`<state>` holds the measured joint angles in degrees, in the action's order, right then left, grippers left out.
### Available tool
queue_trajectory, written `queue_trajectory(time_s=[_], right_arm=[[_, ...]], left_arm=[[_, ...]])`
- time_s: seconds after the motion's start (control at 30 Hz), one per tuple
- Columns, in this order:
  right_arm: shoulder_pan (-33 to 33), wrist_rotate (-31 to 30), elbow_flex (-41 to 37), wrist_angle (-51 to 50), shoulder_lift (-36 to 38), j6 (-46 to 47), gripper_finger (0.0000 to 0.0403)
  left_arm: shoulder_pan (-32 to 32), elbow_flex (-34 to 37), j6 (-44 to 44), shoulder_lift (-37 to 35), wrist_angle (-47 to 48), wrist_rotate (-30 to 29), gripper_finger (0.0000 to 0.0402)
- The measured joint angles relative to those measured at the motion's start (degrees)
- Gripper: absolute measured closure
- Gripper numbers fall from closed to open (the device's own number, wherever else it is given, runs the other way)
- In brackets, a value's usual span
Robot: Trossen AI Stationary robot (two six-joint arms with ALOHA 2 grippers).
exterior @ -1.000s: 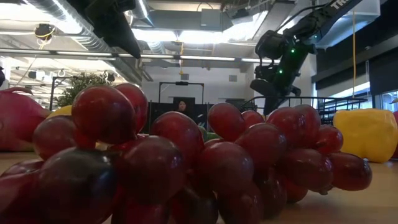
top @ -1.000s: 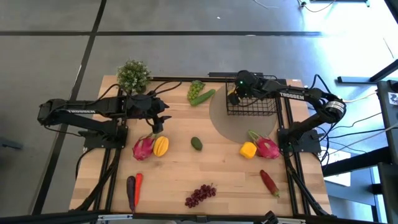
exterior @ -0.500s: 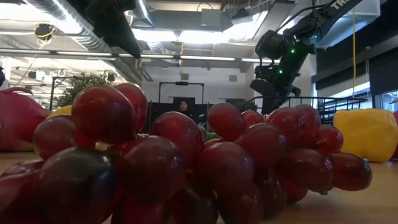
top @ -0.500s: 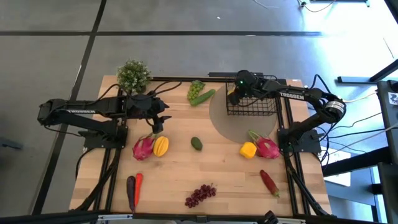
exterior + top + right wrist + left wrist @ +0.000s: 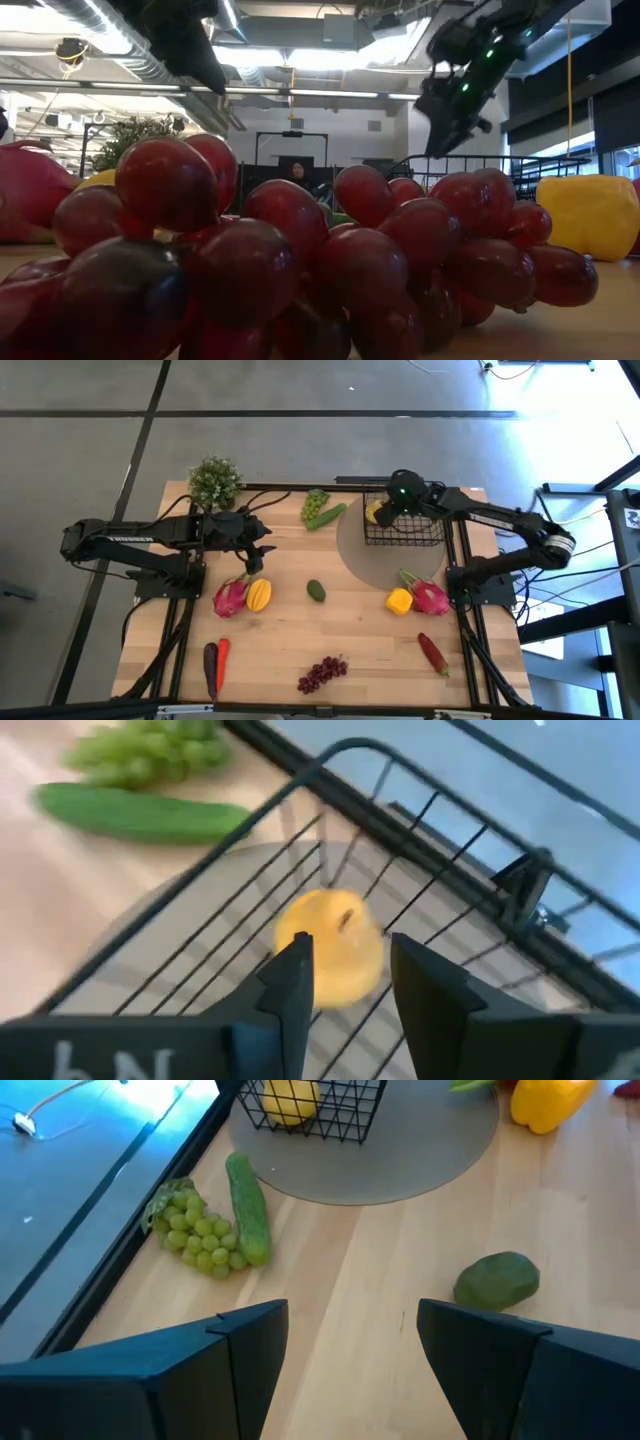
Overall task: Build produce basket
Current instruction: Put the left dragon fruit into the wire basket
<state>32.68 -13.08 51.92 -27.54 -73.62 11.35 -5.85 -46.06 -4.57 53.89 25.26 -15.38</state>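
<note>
— Right gripper (image 5: 392,507)?
— Fingers parted, holding nothing, above the basket (image 5: 405,528); 1 lemon (image 5: 329,946) lies inside, at its far-left corner.
— Left gripper (image 5: 258,549)?
— Spread wide, empty, near a dragon fruit (image 5: 229,598) and starfruit (image 5: 259,595).

Your high view looks straight down on the whole table (image 5: 330,630). Your low view sits at table height, so near the purple grapes (image 5: 300,260) that they fill it, facing the room behind. Your left wrist view looks across the table toward the basket (image 5: 310,1110); your right wrist view peers closely into that basket (image 5: 400,840), sharing its lemon (image 5: 330,945).
</note>
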Motion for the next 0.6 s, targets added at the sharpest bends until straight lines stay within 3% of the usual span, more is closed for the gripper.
queue_trajectory(time_s=[0.17, 0.3, 0.6], right_arm=[[-7.4, 1.0, 0.0, -3.7, 7.8, -1.4, 0.0279], [-17.3, 1.0, 0.0, -3.6, 11.9, -1.4, 0.0279], [-39.5, -2.0, 0.1, -3.7, 10.8, -1.4, 0.0279]], left_arm=[[0.0, 0.0, -1.1, 0.0, 0.0, 0.0, 0.0188], [0.0, 0.0, -1.0, 0.0, 0.0, 1.0, 0.0188], [0.0, 0.0, -1.0, 0.0, 0.0, 9.2, 0.0188]])
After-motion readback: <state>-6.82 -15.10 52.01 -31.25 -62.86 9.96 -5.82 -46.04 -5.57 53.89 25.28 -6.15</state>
